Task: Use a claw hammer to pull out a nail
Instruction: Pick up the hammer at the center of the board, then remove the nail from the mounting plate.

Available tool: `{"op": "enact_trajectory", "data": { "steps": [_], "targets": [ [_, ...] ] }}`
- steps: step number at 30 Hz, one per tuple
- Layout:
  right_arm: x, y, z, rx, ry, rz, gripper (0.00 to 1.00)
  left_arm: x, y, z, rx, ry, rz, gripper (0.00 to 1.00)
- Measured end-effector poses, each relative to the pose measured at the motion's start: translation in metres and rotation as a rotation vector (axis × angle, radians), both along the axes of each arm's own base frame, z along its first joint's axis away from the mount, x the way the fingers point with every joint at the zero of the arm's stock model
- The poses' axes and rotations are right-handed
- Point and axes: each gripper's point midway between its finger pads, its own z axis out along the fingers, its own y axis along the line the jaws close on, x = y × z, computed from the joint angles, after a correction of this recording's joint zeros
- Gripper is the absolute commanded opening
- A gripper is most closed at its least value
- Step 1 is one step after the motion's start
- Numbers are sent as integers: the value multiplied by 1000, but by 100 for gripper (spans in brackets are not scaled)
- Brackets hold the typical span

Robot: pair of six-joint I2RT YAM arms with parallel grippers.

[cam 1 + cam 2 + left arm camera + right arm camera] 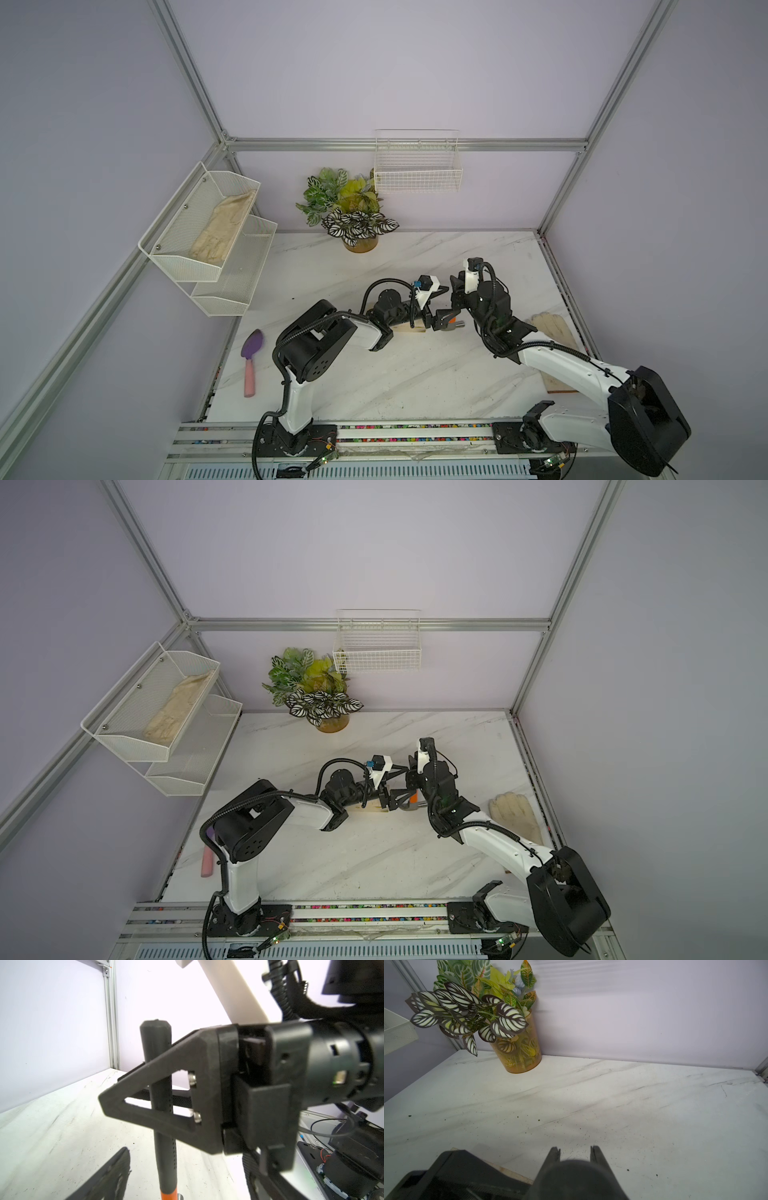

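The right gripper fills the left wrist view. Its fingers are pressed onto the black handle of the hammer, pinching it in its upper part, a little below the butt. The right wrist view shows the rounded butt sitting between the two fingertips.

The left gripper stands spread wide, one finger to each side of the hammer's handle and well above the worktop. The two left fingers that its own camera shows are apart from the handle.

The hammer stands near the middle of the worktop, a little toward the right edge. Its long axis is upright, with the butt up and the orange neck and steel head down. Which way the claw points, and whether the head touches the worktop, I cannot tell. A pale wood block lies just beside the head, under the left wrist.

Bare marble runs from the grippers to the back edge, where a plant stands left of centre. The front half between the two arms is bare too. A trowel lies at the left edge, well apart, and a glove lies at the right edge, close behind the right arm.
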Motion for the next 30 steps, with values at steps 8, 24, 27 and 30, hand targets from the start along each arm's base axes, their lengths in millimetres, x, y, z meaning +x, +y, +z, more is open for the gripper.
{"op": "enact_trajectory", "data": {
  "steps": [8, 24, 27, 30],
  "targets": [
    [-31, 8, 12, -1, -79, 146, 0, -15, 21, -2, 10, -32, 3, 82],
    [-12, 14, 78, 77, -110, -24, 0, 24, 128, 46, 33, 130, 494, 100],
    [-15, 34, 92, 57, -109, -43, 0, 35, 165, 59, 57, 210, 694, 100],
    [-16, 53, 102, 35, -106, -53, 0, 42, 202, 51, 76, 304, 850, 100]
  ]
}}
